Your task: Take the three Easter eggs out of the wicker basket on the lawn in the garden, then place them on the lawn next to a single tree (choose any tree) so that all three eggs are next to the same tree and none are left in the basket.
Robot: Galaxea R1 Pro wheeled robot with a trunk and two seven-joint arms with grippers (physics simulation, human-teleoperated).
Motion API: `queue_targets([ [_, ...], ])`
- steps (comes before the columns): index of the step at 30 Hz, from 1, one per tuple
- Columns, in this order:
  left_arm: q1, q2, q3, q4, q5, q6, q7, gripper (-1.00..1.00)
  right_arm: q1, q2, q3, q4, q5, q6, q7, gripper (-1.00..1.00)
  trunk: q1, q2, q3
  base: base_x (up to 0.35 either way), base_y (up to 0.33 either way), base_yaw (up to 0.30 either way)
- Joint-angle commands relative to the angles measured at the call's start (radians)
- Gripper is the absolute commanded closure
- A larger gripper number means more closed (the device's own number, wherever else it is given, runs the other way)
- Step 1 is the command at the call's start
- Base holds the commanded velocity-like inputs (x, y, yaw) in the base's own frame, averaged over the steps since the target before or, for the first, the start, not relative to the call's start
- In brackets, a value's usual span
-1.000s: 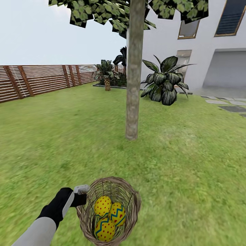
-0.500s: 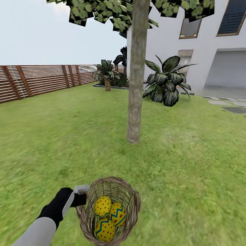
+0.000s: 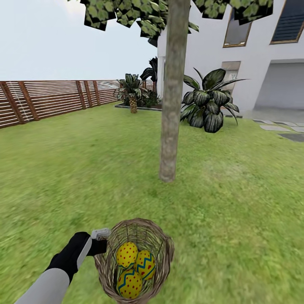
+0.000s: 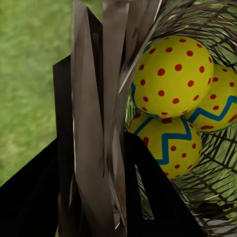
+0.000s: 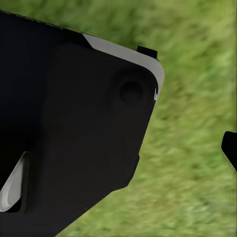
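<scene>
The wicker basket [image 3: 165,249] hangs low in the head view, over the lawn [image 3: 240,202]. My left gripper [image 3: 102,241] is shut on its rim at the left side. Inside lie three Easter eggs: a dotted one [image 3: 126,254], a zigzag one [image 3: 146,264] and a third [image 3: 129,284] nearest me. The left wrist view has the eggs [image 4: 173,74] close up behind the woven rim [image 4: 98,118], which is clamped between the dark fingers [image 4: 61,148]. The tree [image 3: 171,126] stands straight ahead, its base a short way beyond the basket. In the right wrist view a black body blocks most of the grass.
A broad-leaved dark plant [image 3: 209,105] grows right of the trunk, before the white house [image 3: 261,63]. A wooden slat fence [image 3: 46,99] runs along the left. A short palm [image 3: 133,90] stands at the back. Stepping stones [image 3: 280,128] lie at the far right.
The whole view has advanced toward the tree: its trunk looks larger and its base sits lower and further right. The basket, eggs and left arm keep their place in the picture.
</scene>
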Motion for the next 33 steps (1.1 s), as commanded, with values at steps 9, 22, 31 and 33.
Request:
queue_targets([
  [9,-0.001,0.0,0.003,-0.001,0.012,0.005,-0.003,1.0,-0.002,-0.001,-0.008,0.004,0.008,-0.007,0.001,-1.0,0.001,-0.001,-0.001,0.324,0.094,0.0],
  [22,0.0,0.0,0.003,-0.001,0.012,0.005,-0.003,1.0,-0.002,-0.001,-0.008,0.004,0.008,-0.007,0.001,-1.0,0.001,-0.001,-0.001,0.324,0.094,0.0],
  [31,0.0,0.0,0.003,-0.001,0.012,0.005,-0.003,1.0,-0.002,-0.001,-0.008,0.004,0.008,-0.007,0.001,-1.0,0.001,-0.001,-0.001,0.324,0.094,0.0],
  [33,0.0,0.0,0.003,-0.001,0.012,0.005,-0.003,1.0,-0.002,-0.001,-0.008,0.004,0.008,-0.007,0.001,-1.0,0.001,-0.001,-0.001,0.324,0.094,0.0],
])
